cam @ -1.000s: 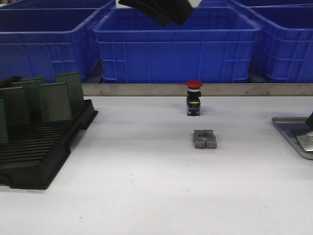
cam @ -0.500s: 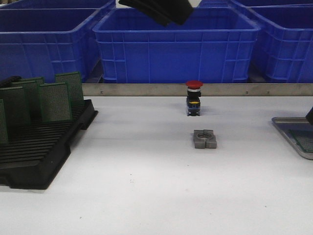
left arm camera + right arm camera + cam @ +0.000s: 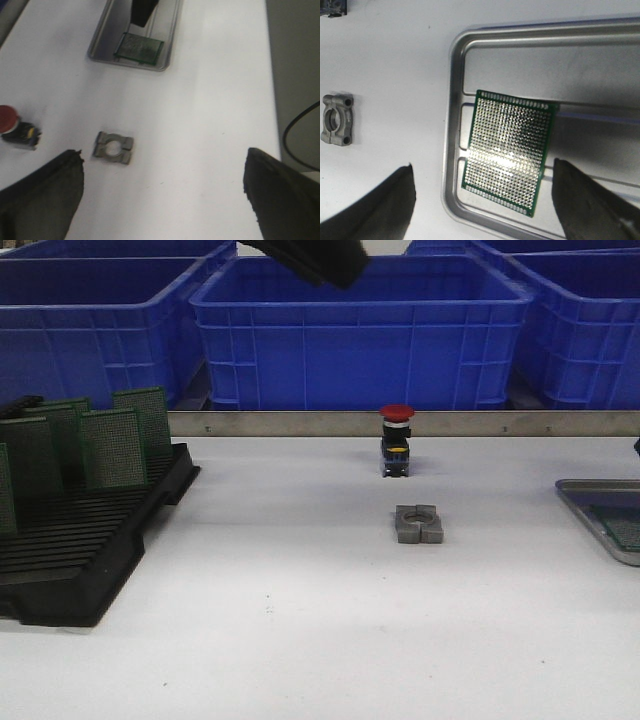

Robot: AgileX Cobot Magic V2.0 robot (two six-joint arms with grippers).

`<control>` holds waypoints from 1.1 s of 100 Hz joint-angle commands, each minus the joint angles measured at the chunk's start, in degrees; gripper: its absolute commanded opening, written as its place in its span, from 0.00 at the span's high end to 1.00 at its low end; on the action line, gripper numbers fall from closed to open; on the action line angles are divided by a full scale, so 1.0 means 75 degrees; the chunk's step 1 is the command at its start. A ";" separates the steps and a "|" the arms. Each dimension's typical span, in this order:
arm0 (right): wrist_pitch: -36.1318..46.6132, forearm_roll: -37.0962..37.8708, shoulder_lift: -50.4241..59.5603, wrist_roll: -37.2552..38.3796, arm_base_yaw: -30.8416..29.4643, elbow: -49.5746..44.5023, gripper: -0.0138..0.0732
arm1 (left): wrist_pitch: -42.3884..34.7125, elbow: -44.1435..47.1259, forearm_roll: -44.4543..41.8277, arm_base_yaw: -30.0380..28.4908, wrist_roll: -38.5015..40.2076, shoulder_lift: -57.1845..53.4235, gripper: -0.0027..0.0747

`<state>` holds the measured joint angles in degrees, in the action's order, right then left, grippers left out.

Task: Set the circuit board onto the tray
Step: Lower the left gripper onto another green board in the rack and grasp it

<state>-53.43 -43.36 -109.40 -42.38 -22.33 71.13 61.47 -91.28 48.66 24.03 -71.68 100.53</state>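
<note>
I'm seeing the circuit board [image 3: 508, 151] lying flat in the tray [image 3: 456, 75], thin, stiff, light; I'd be pinching its edges. Both arms' fingers are spreading wide, empty.

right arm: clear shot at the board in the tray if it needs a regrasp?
Probably yes. The circuit board lies flat in the tray, uncovered. The right hand is open right above it, fingers either side, nothing between. Lying flat could make gripping harder.
</note>
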 commanded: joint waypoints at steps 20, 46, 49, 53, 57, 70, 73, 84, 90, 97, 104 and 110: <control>-0.0276 -0.0198 0.0464 -0.0039 -0.0049 0.0181 0.17 | -0.0221 -0.1054 -0.2303 -0.0888 0.0005 -0.0351 0.18; -0.0310 -0.0204 0.0464 -0.0039 -0.0049 0.0181 0.17 | -0.0364 -0.1054 -0.4852 -0.1168 0.0005 -0.0145 0.18; -0.0310 -0.0204 0.0464 -0.0039 -0.0049 0.0181 0.17 | -0.0364 -0.1054 -0.4956 -0.1185 0.0005 -0.0081 0.18; -0.0319 -0.0204 0.0464 -0.0039 -0.0049 0.0181 0.17 | -0.0364 -0.1054 -0.5066 -0.1197 0.0005 -0.0025 0.18; -0.0319 -0.0204 0.0464 -0.0039 -0.0049 0.0181 0.17 | -0.0364 -0.1054 -0.5120 -0.1217 0.0005 0.0063 0.18; -0.0335 -0.0204 0.0464 -0.0039 -0.0049 0.0181 0.17 | -0.0364 -0.1054 -0.5252 -0.1269 0.0005 0.0392 0.18; -0.0346 -0.0204 0.0464 -0.0039 -0.0049 0.0181 0.17 | -0.0349 -0.1054 -0.5322 -0.1283 0.0005 0.0473 0.18; -0.0390 -0.0204 0.0464 -0.0039 -0.0049 0.0181 0.17 | -0.0349 -0.1054 -0.5565 -0.1360 0.0005 0.0725 0.18; -0.0390 -0.0204 0.0464 -0.0039 -0.0049 0.0181 0.17 | -0.0349 -0.1054 -0.5649 -0.1451 0.0005 0.0816 0.18; -0.0390 -0.0204 0.0464 -0.0039 -0.0049 0.0181 0.17 | -0.0363 -0.1054 -0.5664 -0.1573 0.0005 0.0905 0.18; -0.0390 -0.0204 0.0464 -0.0039 -0.0049 0.0181 0.17 | -0.0363 -0.1054 -0.5649 -0.1692 0.0005 0.0980 0.18; -0.0390 -0.0204 0.0464 -0.0039 -0.0049 0.0181 0.17 | -0.0363 -0.1054 -0.5631 -0.1779 0.0005 0.1032 0.18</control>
<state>-55.13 -43.24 -109.40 -42.38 -22.33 71.13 60.59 -97.25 5.84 11.78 -71.68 110.85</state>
